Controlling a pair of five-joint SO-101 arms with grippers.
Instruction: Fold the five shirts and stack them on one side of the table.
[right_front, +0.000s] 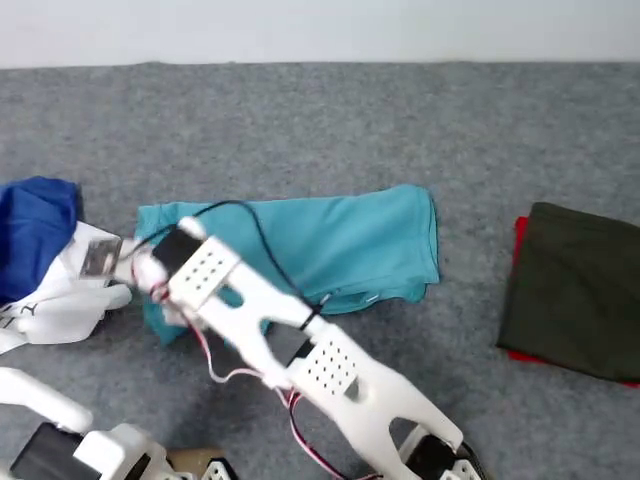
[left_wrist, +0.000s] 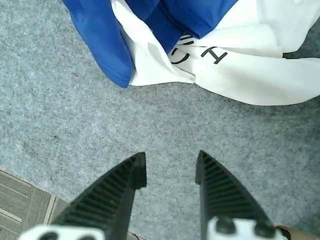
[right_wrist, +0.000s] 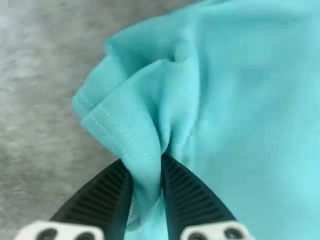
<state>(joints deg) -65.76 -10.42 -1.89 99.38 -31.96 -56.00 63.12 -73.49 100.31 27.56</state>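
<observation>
A teal shirt (right_front: 330, 245) lies partly folded across the middle of the grey table. My right gripper (right_wrist: 146, 172) is shut on a bunched corner of the teal shirt (right_wrist: 235, 85) at its left end, where the arm (right_front: 200, 270) reaches in the high view. A blue shirt (right_front: 35, 225) and a white shirt (right_front: 55, 305) lie crumpled at the left edge. My left gripper (left_wrist: 167, 172) hovers open over bare felt, short of the blue shirt (left_wrist: 115, 45) and the white shirt (left_wrist: 250, 70). At the right, a dark olive shirt (right_front: 575, 290) lies folded on a red one (right_front: 520, 235).
Grey felt (right_front: 330, 120) covers the table up to a pale wall at the back. Free room lies behind the teal shirt and between it and the right-hand stack. A wooden edge (left_wrist: 20, 200) shows beside the felt in the left wrist view.
</observation>
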